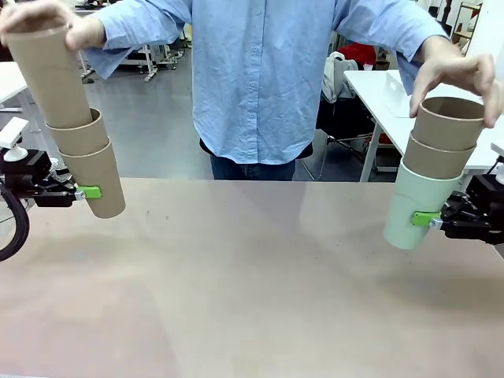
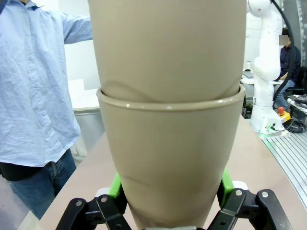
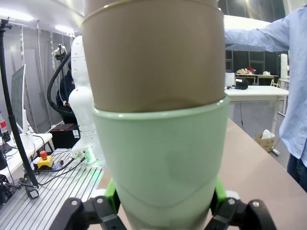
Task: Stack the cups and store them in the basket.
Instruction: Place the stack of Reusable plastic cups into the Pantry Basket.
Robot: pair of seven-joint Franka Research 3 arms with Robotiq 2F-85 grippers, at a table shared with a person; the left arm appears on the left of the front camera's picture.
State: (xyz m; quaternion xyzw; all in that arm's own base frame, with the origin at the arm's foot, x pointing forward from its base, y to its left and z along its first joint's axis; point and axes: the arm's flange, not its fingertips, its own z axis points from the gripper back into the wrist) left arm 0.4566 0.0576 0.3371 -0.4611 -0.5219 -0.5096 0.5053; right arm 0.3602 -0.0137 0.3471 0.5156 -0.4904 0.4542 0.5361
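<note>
At the left, my left gripper (image 1: 88, 191) is shut on the bottom brown cup (image 1: 96, 181) of a leaning stack held above the table. A second brown cup (image 1: 79, 134) sits in it, and a person's hand (image 1: 39, 17) holds the top brown cup (image 1: 49, 72). In the left wrist view the held cup (image 2: 172, 163) stands between the green pads (image 2: 227, 184). At the right, my right gripper (image 1: 425, 219) is shut on the mint green cup (image 1: 419, 203), which carries two nested brown cups (image 1: 445, 134); the person's other hand (image 1: 457, 75) rests on the top one. The right wrist view shows the green cup (image 3: 163, 153). The basket is out of view.
The tan table (image 1: 252, 291) stretches between both arms. The person in a blue shirt (image 1: 260, 79) stands at the far edge. White tables (image 1: 386, 94) and another white arm (image 2: 266, 72) stand farther off.
</note>
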